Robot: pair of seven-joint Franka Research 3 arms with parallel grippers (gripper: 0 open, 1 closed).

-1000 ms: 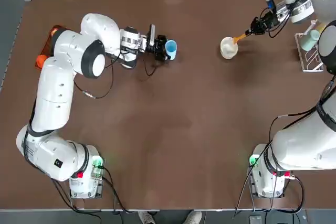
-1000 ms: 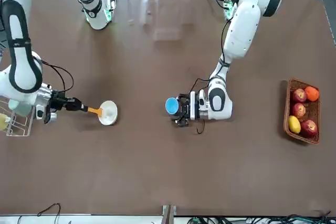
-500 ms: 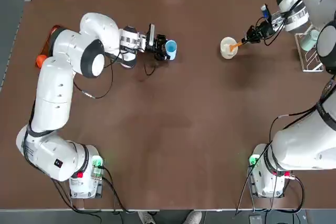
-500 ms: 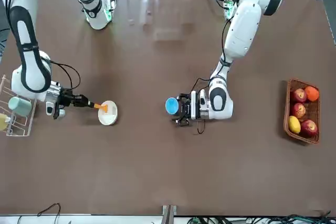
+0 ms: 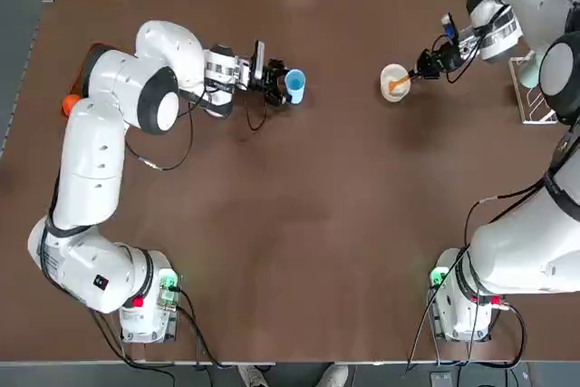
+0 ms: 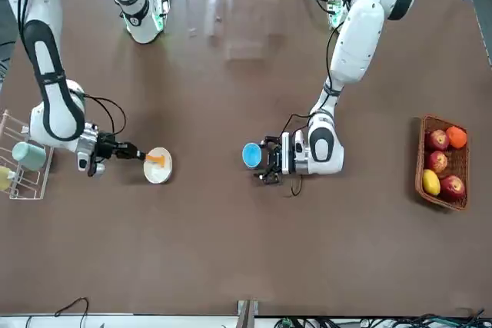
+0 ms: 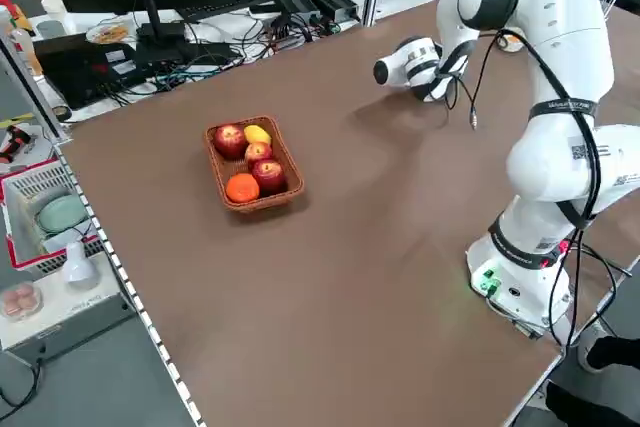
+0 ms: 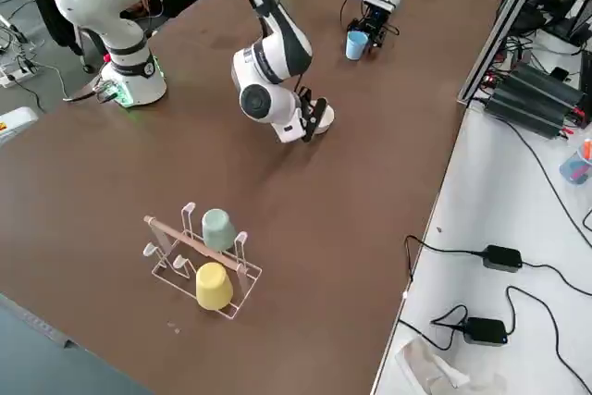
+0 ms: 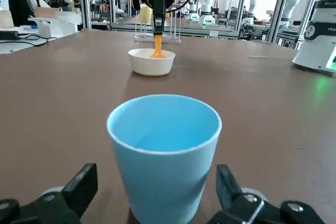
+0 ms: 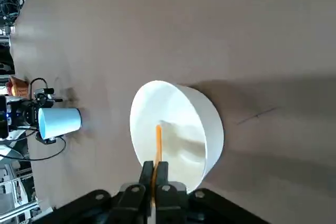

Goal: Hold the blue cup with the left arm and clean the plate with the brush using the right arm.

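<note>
The right arm (image 5: 507,20) has edged forward since a second ago, so the brush (image 5: 400,86) that then reached over the plate's (image 5: 391,74) rim now reaches further in from the same side, its orange tip down inside the dish; the left arm (image 5: 109,124) and the cup (image 5: 295,86) have not budged. The right pincer (image 5: 426,67) is clamped tight on the brush handle, held above the dish and pointing down into it, which I take to be the way to drag the bristles across the shallow bowl without tipping it. The left pincer (image 6: 265,160) lies almost flat on the counter with its fingers (image 9: 79,187) spread wide to either side of the cup; from the wrist view they look to stand a little off its wall, so it seems bracketed more than squeezed, simply kept out of the way. Cup and plate stand well apart, both upright, on the far half of the plain brown counter. A wire rack (image 8: 199,261) with a pale green cup and a yellow one sits at the right edge, a wicker basket (image 7: 250,167) of fruit at the left. Around us are cables, power bricks, other robot benches, and a seated person's shoes at the near edge.
</note>
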